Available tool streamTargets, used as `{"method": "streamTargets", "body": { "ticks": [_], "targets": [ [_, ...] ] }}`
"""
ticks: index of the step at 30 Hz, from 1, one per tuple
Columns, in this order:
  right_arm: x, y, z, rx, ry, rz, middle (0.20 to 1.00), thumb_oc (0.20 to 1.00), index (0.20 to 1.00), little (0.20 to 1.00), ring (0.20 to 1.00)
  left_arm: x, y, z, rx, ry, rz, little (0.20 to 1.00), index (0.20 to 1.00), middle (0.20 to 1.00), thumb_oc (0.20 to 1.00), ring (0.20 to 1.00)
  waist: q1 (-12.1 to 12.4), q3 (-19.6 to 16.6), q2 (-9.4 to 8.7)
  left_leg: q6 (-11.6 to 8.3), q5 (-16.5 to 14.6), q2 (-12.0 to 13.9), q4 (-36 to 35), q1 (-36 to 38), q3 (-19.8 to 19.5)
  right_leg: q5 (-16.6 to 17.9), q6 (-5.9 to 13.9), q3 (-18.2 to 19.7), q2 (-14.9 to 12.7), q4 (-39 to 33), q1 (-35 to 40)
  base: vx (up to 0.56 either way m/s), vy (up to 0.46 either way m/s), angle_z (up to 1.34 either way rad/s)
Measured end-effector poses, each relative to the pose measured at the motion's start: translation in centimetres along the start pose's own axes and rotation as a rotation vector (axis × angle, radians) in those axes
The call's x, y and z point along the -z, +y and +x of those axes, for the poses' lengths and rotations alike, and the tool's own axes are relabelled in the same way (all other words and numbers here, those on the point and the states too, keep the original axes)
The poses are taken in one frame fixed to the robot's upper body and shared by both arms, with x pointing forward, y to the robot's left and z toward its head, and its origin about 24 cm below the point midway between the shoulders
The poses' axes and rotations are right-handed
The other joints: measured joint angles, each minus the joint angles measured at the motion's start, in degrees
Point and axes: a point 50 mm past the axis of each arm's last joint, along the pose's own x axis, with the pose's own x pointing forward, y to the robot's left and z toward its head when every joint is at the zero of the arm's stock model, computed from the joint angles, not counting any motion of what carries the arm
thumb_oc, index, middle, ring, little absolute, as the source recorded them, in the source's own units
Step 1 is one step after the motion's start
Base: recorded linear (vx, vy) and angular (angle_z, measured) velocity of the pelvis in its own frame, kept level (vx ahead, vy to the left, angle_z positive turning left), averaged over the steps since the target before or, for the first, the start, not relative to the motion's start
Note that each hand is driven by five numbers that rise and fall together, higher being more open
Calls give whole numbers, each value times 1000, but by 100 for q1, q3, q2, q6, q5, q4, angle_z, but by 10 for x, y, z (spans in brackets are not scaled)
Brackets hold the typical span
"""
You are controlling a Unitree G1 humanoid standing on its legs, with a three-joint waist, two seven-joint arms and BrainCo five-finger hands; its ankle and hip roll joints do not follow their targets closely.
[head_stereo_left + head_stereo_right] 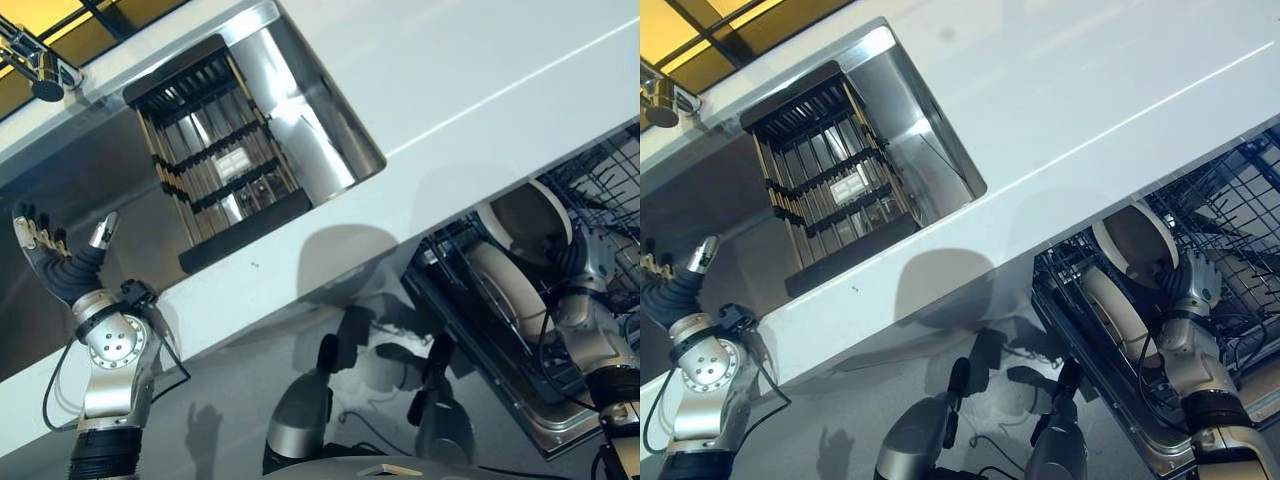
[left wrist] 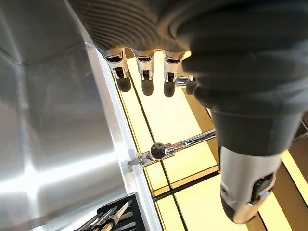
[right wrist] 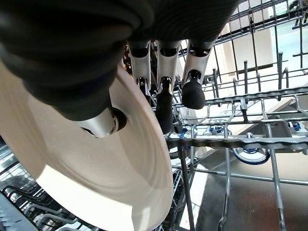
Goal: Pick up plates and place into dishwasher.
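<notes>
A beige plate (image 1: 522,215) stands on edge in the dishwasher's wire rack (image 1: 600,175) at the lower right. My right hand (image 1: 588,255) is shut on it. The right wrist view has the thumb (image 3: 102,123) pressed on the plate's face (image 3: 96,173) and the fingers (image 3: 163,98) curled behind its rim. A second beige plate (image 1: 503,287) stands in the rack just below the first. My left hand (image 1: 52,250) is raised at the far left by the sink, fingers (image 2: 144,79) straight and holding nothing.
A steel sink (image 1: 300,130) sunk in the white counter (image 1: 480,90) holds a dark slatted rack (image 1: 215,160). A faucet (image 1: 40,65) stands at the upper left. The dishwasher's open door edge (image 1: 520,420) juts out under the rack.
</notes>
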Motion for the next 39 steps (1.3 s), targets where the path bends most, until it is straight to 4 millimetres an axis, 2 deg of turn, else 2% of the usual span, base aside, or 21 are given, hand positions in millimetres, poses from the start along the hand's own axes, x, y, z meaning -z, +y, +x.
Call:
{"method": "streamTargets", "body": {
  "ticks": [5, 12, 16, 23, 26, 29, 34, 39],
  "targets": [
    [20, 4, -2, -16, 127, -64, 1000, 1000, 1000, 1000, 1000, -4, 0, 3, -17, -21, -7, 1000, 1000, 1000, 1000, 1000, -6, 2, -3, -8, -6, 20, -20, -33, 17, 23, 13, 11, 47, 2, -61, -64, -10, -3],
    [20, 6, -4, 8, 163, -18, 1000, 1000, 1000, 1000, 1000, -6, -1, 7, -17, -34, -5, 1000, 1000, 1000, 1000, 1000, -19, 2, -4, -31, -24, 65, -22, -54, 29, 57, -32, 20, 108, 3, -101, -39, -31, -3],
    [13, 4, -5, 62, 190, 110, 1000, 1000, 1000, 1000, 1000, -6, -1, 7, -17, -32, -3, 1000, 1000, 1000, 1000, 1000, -41, 9, -16, -49, -38, 91, -21, 14, 83, 53, -38, 71, 148, 4, -74, 2, -31, -7],
    [7, -5, -18, 146, 204, 268, 1000, 1000, 1000, 1000, 1000, 0, 4, 4, -33, -2, 0, 1000, 1000, 1000, 1000, 1000, -341, -30, -94, -72, -102, 140, -45, 432, 164, -39, -43, 142, 202, 5, 282, 87, -36, -8],
    [15, -7, -32, 163, 240, 329, 1000, 1000, 1000, 1000, 1000, 5, 10, 0, -22, 28, 27, 1000, 1000, 1000, 1000, 1000, -434, -166, -209, -88, -191, 195, -46, 698, 183, -104, -80, 220, 255, 7, 475, 134, -55, -15],
    [28, -8, -50, 157, 266, 357, 1000, 1000, 1000, 1000, 1000, 16, 20, -11, -7, 86, 67, 1000, 1000, 1000, 1000, 1000, -504, -509, -311, -84, -257, 210, -47, 875, 247, -146, -64, 292, 280, 8, 588, 162, -33, -18],
    [43, -7, -76, 66, 300, 485, 1000, 1000, 1000, 1000, 1000, 38, 38, -33, 3, 204, 126, 1000, 1000, 1000, 1000, 1000, -782, -926, -263, -21, -421, 183, -59, 1368, 331, -217, -3, 424, 272, 5, 985, 129, -14, -15],
    [69, 1, -107, -42, 440, 627, 1000, 1000, 1000, 1000, 1000, 45, 53, -46, 38, 258, 171, 1000, 1000, 1000, 1000, 1000, -826, -1248, -219, -1, -485, 165, -46, 1624, 465, -231, 16, 563, 286, 7, 1109, 88, -104, -16]
  ]
}}
